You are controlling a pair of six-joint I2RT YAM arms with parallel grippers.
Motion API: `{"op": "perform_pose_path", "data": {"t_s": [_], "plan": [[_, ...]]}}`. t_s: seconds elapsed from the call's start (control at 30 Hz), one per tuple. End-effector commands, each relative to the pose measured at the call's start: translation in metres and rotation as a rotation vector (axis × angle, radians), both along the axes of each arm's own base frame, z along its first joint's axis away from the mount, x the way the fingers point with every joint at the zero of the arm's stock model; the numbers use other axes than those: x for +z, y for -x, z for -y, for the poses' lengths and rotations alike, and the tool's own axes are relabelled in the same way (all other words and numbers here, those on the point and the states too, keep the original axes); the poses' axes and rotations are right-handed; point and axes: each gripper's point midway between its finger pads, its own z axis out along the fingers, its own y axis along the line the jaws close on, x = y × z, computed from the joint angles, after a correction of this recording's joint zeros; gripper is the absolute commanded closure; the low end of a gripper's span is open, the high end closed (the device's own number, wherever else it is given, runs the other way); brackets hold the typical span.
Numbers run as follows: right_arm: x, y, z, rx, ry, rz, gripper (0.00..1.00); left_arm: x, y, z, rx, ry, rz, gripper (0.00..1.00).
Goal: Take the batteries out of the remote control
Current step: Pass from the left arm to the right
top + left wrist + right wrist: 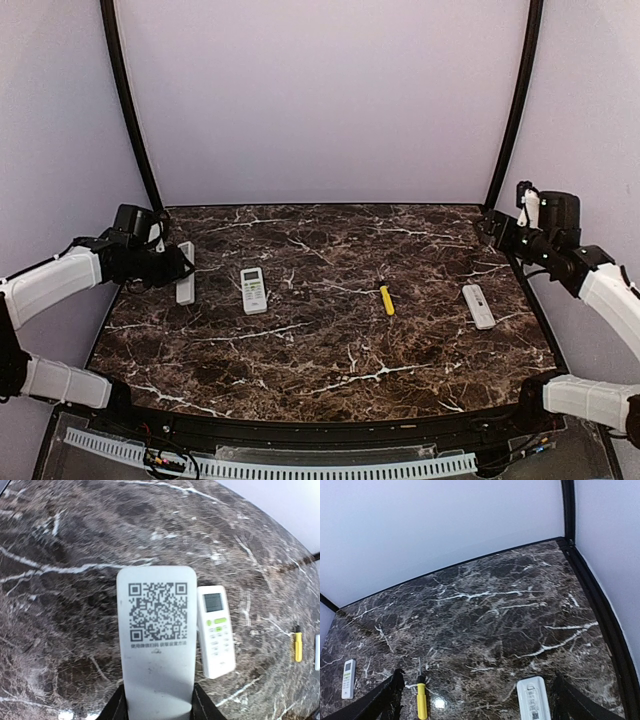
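White plastic, back side up, fills the left wrist view: the QR-code remote [157, 650] is held above the left edge of the dark marble desk [330, 350], towards the far-left corner, with the left gripper [170, 266] on its near end. Its fingers [116, 709] lie against the two long sides with no gap showing, so I judge the remote gripped. It is lifted, not flat on the desk. No batteries show in any view; most likely they are inside the remotes, and no open compartment shows on this back face. The step in hand reads as securing the first remote, with nothing unloaded yet. The next move calls for the back cover to be slid or prised off while the left fingers hold the body steady. That is probably work for the other arm, perhaps with the yellow-handled tool [387, 300] lying near the middle of the desk. The left arm reaches in from the left edge, its wrist bent towards the desk's middle. The right gripper [477, 687] hangs over the far-right corner, fingers spread wide and holding nothing, tilted down towards the right-hand remote [534, 700] by the right edge. The green-button remote [216, 630] lies face up near the held one, apart from it.
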Motion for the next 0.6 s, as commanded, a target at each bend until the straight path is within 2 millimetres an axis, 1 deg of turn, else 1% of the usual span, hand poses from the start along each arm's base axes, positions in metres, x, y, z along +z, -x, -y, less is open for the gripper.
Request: {"op": "perform_pose_path", "data": {"t_s": [0.0,0.03,0.07,0.1,0.13,0.17,0.2,0.23,0.27,0.3,0.37,0.4,0.43,0.47,0.57], "plan": [[0.025,-0.009,-0.050,0.247,-0.091,-0.050,0.03,0.072,-0.008,0.047,-0.239,0.080,0.159,0.86],[0.026,-0.010,-0.061,0.289,-0.110,-0.072,0.03,0.092,-0.008,0.064,-0.326,0.072,0.209,0.86],[0.028,-0.010,-0.072,0.330,-0.127,-0.090,0.03,0.093,-0.006,0.072,-0.369,0.062,0.200,0.86],[0.029,-0.011,-0.083,0.363,-0.142,-0.111,0.03,0.111,-0.003,0.091,-0.460,0.047,0.249,0.86],[0.031,-0.011,-0.094,0.392,-0.154,-0.126,0.03,0.111,-0.002,0.099,-0.506,0.036,0.243,0.86],[0.033,-0.010,-0.107,0.429,-0.160,-0.136,0.03,0.119,0.002,0.118,-0.593,0.026,0.272,0.86],[0.037,-0.009,-0.119,0.460,-0.166,-0.144,0.03,0.122,0.005,0.128,-0.637,0.022,0.286,0.86],[0.039,-0.007,-0.133,0.497,-0.171,-0.155,0.03,0.127,0.010,0.146,-0.718,0.017,0.314,0.86],[0.046,-0.005,-0.146,0.532,-0.180,-0.155,0.03,0.128,0.015,0.156,-0.767,0.025,0.325,0.86],[0.048,-0.003,-0.160,0.566,-0.193,-0.165,0.04,0.130,0.021,0.171,-0.834,0.017,0.348,0.86],[0.053,0.002,-0.184,0.626,-0.239,-0.180,0.05,0.130,0.033,0.190,-0.921,0.023,0.370,0.86],[0.055,0.004,-0.196,0.663,-0.268,-0.186,0.06,0.127,0.037,0.195,-0.961,-0.001,0.390,0.87],[0.058,0.007,-0.207,0.694,-0.297,-0.191,0.07,0.127,0.044,0.206,-1.000,-0.009,0.413,0.87],[0.059,0.010,-0.218,0.727,-0.322,-0.196,0.07,0.119,0.049,0.210,-1.025,-0.041,0.420,0.87],[0.065,0.018,-0.250,0.810,-0.391,-0.196,0.09,0.111,0.052,0.214,-1.045,-0.080,0.418,0.87]]}}
